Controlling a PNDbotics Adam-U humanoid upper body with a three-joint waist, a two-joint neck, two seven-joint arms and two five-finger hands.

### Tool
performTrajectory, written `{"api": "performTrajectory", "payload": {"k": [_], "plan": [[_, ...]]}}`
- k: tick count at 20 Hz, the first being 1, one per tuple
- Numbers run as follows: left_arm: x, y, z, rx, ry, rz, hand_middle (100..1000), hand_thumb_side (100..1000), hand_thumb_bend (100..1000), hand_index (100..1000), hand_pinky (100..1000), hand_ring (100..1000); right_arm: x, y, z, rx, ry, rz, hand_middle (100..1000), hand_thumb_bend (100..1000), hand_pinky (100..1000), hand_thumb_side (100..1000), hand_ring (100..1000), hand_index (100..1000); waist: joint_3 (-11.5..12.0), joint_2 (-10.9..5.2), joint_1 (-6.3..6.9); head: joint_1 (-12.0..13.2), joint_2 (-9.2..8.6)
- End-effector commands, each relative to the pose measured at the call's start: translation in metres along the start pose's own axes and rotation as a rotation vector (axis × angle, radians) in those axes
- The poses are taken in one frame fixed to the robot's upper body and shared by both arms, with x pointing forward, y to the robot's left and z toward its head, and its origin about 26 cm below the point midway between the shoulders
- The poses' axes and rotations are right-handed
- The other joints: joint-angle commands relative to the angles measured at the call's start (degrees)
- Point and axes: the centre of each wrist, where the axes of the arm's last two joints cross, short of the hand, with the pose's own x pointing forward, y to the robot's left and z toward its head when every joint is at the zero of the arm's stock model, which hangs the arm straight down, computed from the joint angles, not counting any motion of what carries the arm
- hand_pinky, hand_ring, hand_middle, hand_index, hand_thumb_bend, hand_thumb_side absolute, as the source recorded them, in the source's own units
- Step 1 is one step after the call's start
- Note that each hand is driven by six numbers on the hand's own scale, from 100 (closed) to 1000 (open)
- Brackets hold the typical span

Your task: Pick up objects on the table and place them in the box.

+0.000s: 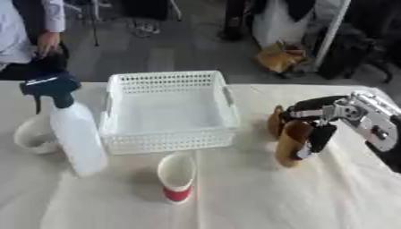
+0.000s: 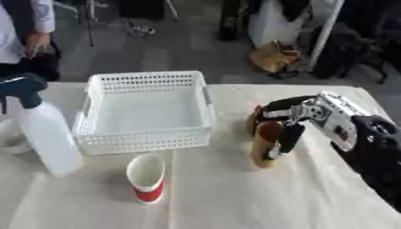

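**Right hand on the brown object, box waiting to its left**

The robot's right hand [image 1: 313, 127] reaches in from the right edge with its dark fingers curled round a brown, rounded, upright object [image 1: 288, 144] — what it is I cannot make out. The object's base looks to be at or just above the cream tablecloth [image 1: 235, 197], just beside the right wall of the white perforated plastic basket [image 1: 168, 112], which serves as the box and appears to hold nothing yet. The left hand shows in neither view.

The step in hand seems to be the lift and carry. Done well, it means raising the brown object straight up until its base clears the basket's rim, then moving left over the open middle before letting go. A sideways sweep too low would likely catch the handle on the basket's right side.

Still on the cloth are a white paper cup with a red base [image 1: 177, 176], in front of the basket, and a white spray bottle with a dark blue trigger head [image 1: 69, 129] at its left.

The left eye view shows a pale bowl-like thing [image 1: 33, 135] behind the bottle — the right eye view barely shows it, but gives more of the right forearm [image 2: 376, 143].
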Motion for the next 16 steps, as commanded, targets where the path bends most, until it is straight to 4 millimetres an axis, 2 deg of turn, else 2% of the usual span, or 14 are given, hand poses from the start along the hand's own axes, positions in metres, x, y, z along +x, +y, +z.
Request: {"api": "performTrajectory", "payload": {"k": [1,16], "plan": [[0.003,0.003,-0.008,0.004,-0.033,0.001,798,1000,100,789,1000,921,-0.005,-0.019,0.018,-0.048,0.019,0.018,539,278,170,323,535,611,-0.1,-1.3,0.06,-0.1,-0.16],[0.003,0.003,-0.009,-0.001,-0.042,0.0,798,1000,100,790,1000,921,0.018,-0.054,0.026,-0.113,-0.025,0.052,520,225,142,348,510,582,-0.4,-1.72,-0.6,0.0,-0.19]]}}
